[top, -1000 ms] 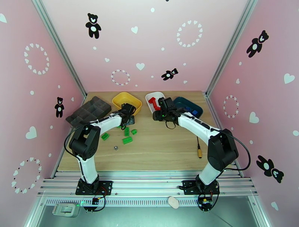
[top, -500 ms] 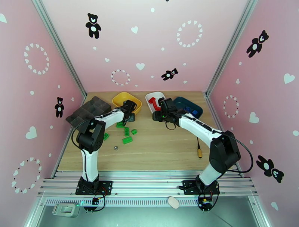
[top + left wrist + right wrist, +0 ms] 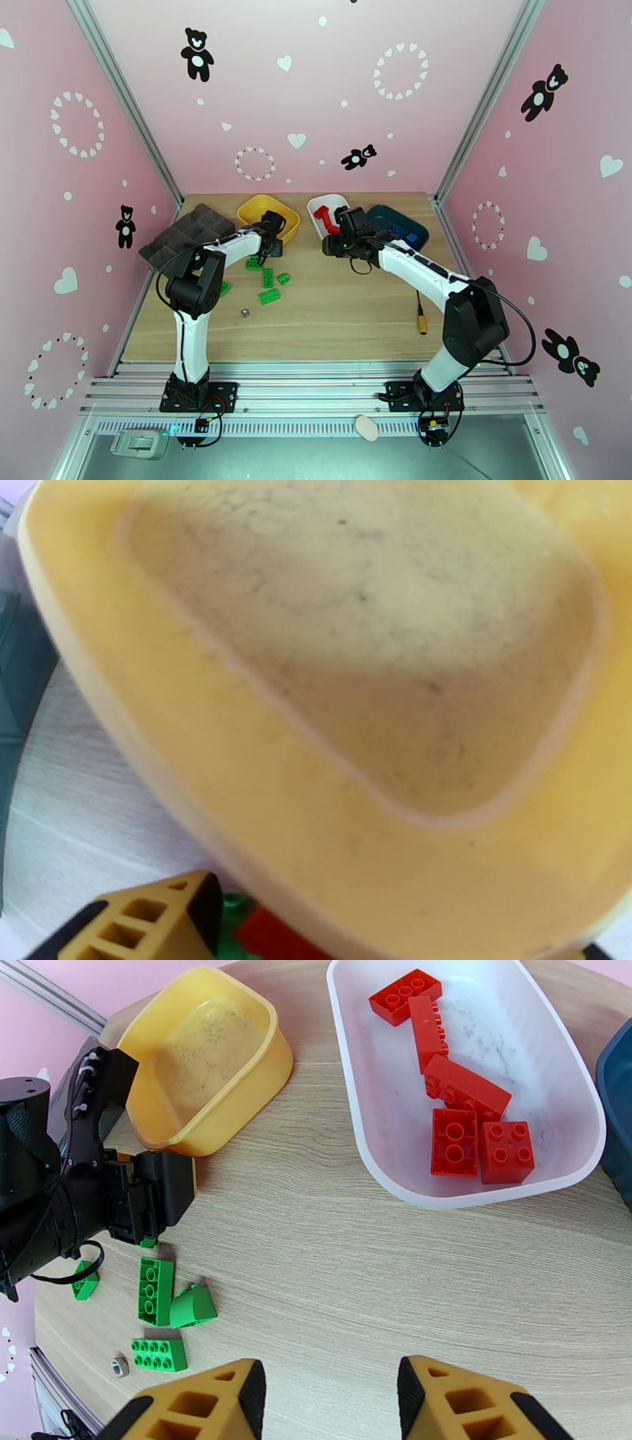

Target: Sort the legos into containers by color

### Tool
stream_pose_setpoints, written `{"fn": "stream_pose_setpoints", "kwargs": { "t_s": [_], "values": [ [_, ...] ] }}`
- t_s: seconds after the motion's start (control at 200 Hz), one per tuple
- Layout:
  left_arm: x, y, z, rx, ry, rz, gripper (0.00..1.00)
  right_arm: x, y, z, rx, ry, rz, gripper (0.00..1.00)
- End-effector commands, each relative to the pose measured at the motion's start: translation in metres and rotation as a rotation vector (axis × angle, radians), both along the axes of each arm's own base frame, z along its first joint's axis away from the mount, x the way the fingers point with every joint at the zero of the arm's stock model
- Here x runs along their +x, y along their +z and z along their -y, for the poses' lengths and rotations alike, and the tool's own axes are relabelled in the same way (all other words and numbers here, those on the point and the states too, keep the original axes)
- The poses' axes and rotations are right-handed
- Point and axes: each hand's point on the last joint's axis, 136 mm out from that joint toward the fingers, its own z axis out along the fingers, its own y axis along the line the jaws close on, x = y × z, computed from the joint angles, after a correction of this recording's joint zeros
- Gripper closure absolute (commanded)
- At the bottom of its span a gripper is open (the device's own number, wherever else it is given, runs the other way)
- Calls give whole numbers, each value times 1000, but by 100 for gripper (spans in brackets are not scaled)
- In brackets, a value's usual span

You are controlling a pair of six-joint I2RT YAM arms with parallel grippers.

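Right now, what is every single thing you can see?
table: one, light wood, under everything
yellow tray: one, far left-centre, empty
white tray: one, far centre, right of the yellow tray
red bricks: five, inside the white tray
teal tray: one, dark, right of the white tray
blue bricks: a few, in the teal tray; number unclear
green bricks: five, loose on the table near the yellow tray
grey organizer tray: one, dark, far left
metal bit: one, silvery, nearer than the green bricks
screwdriver: one, yellow-orange handle, right side of the table
left gripper: one, black, low over one green brick beside the yellow tray
right gripper: one, yellow-tipped, open and empty, above bare table
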Motion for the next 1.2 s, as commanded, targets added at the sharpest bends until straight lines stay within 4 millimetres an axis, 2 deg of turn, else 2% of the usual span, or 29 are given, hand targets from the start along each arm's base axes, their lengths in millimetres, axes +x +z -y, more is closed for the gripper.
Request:
{"fn": "stream_pose_setpoints", "kwargs": {
  "t_s": [0.0,0.145,0.415,0.641,0.851,0.981,1.196],
  "values": [
    [3,-1,8,-34,-38,-6,39,-3,12,1,10,-3,21,51],
    [-1,-3,10,-34,-44,-18,47,-2,15,1,12,-6,27,51],
    [-7,7,18,-41,-56,0,63,-3,16,4,1,-12,31,51],
    [-21,20,40,-68,-111,2,65,-2,18,18,-31,-35,44,51],
    [-36,39,72,-178,-169,8,65,-2,19,37,-24,-69,47,51],
    [-34,61,93,-252,-201,34,65,-3,16,50,-19,-90,41,51],
    [-24,91,109,-316,-216,73,66,-8,18,64,-12,-111,44,51]
  ]
}}
